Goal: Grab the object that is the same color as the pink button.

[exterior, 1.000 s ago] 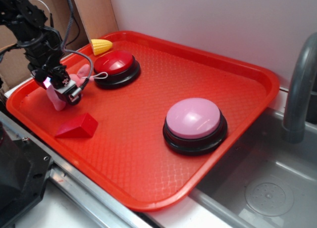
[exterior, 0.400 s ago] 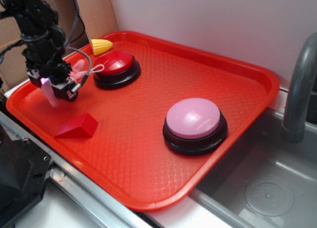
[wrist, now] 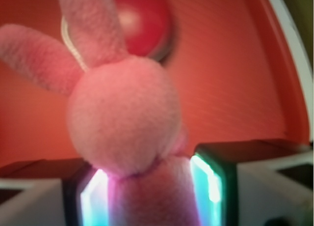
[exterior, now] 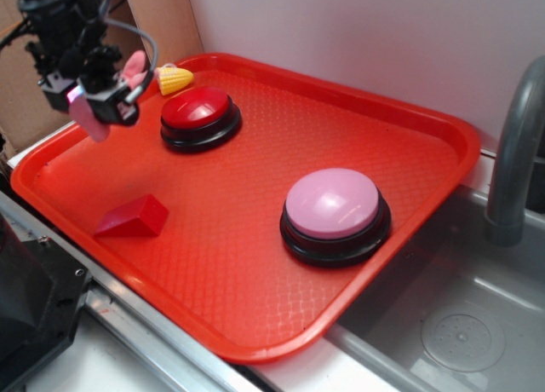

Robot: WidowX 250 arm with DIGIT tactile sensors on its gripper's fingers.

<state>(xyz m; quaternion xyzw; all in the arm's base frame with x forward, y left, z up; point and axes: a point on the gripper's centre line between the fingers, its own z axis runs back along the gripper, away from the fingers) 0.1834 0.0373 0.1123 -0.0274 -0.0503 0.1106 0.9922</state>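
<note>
Pink bunny [exterior: 134, 69]: soft plush, clear of the red tray [exterior: 255, 239], up over its far left corner; in the wrist view its body sits pinched between the two lit pads and its head and both ears stand free in front of them.
Claw [exterior: 100, 105]: clamped on the pink bunny's body, well above the tray floor; one pink end hangs below the claw on the left, the ears poke out to the right.
Red wedge block [exterior: 133, 216]: lies on the tray near the front left edge, below the claw and apart from it.
Yellow corn toy [exterior: 174, 78]: at the far left corner of the tray, just beside the bunny's ears as seen from the exterior view; whether they touch I cannot tell.
Red button [exterior: 198, 112]: sits on its black base near the far left, right of the claw, untouched.
Pink button [exterior: 332, 204]: large pale dome on a black base, toward the right half of the tray; its colour matches the bunny, so the right thing is held.
Step in hand: the grab looks made, judged from the bunny hanging free.
Doing it well: keep the squeeze steady, since the plush is soft and could slip; rise straight up, away from the corn.
</note>
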